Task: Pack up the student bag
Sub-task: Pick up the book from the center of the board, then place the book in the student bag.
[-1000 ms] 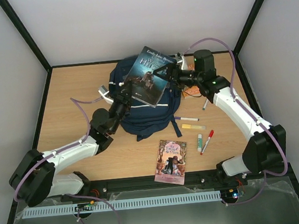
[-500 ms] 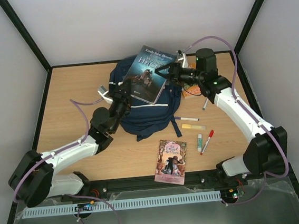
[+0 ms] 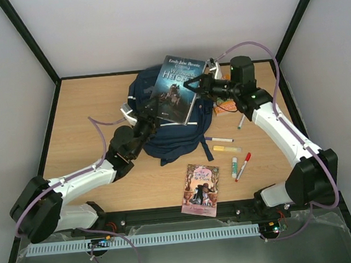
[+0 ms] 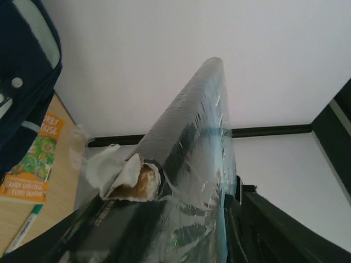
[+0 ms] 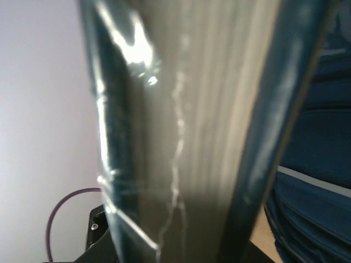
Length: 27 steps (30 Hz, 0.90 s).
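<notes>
the bag (image 3: 170, 138) is lying at the back of the table (image 3: 81, 116) — the right gripper (image 3: 196, 85) is clamping a book (image 3: 175, 94) by its edge just above it, while the left gripper (image 3: 150, 112) is sitting at the book's lower corner; i cannot tell how wide its jaws are.

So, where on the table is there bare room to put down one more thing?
Widest: bare table between the left wall and the student bag. Smaller: between left arm and pink book. Crowded: pens right of the bag; dark book held above it.
</notes>
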Tool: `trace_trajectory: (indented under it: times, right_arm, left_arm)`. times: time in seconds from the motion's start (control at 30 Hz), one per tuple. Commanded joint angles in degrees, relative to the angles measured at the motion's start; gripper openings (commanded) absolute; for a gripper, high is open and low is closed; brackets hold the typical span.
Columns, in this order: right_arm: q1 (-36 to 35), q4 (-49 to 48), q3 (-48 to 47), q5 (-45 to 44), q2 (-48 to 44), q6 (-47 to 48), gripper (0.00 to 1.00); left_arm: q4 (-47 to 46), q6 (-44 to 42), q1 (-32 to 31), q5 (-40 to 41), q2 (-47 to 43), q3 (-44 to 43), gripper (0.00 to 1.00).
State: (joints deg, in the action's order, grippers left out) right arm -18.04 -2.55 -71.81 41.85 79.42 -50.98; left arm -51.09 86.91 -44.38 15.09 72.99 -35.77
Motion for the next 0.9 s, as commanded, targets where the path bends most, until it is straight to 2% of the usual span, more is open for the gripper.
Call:
trace_trajectory:
  times: [0.0,0.13,0.2,0.27,0.37,0.4,0.47,0.63,0.87]
  right_arm:
    - [3.2,0.1,-3.2,-8.3,-0.9,11.6,0.01]
    - [7.3,3.6,-2.2,-10.9,-3.8,21.5,0.01]
    - [9.8,7.1,-1.6,-9.9,-4.9,25.7,0.01]
    - [12.1,12.1,-1.9,-7.1,-5.5,30.6,0.01]
    - [15.1,19.1,-1.7,-4.5,-7.0,35.1,0.01]
    - [16.1,20.4,-1.0,-4.0,-7.8,35.9,0.01]
    - [17.2,22.0,0.9,-4.1,-9.9,38.0,0.01]
    - [17.3,29.4,1.7,-8.9,-13.3,46.8,0.01]
    - [17.3,37.4,3.4,-11.3,-15.9,52.5,0.01]
  left_arm:
    - [4.1,-4.0,-0.4,-1.4,-3.7,-2.3,0.70]
    - [24.9,-17.0,-0.2,-2.3,-7.3,-6.4,0.81]
    - [36.3,-26.0,1.0,-3.4,-7.6,-9.7,0.82]
    - [44.3,-39.7,2.0,-4.6,-6.8,-13.2,0.83]
    - [54.6,-54.1,3.6,-7.4,-3.5,-17.6,0.83]
    - [58.1,-61.7,4.0,-8.5,-1.6,-20.8,0.81]
    - [65.0,-71.5,4.1,-8.5,2.8,-25.3,0.75]
    - [73.1,-88.8,3.5,-10.6,10.1,-29.8,0.71]
    - [73.7,-100.1,2.2,-20.6,14.5,-31.0,0.66]
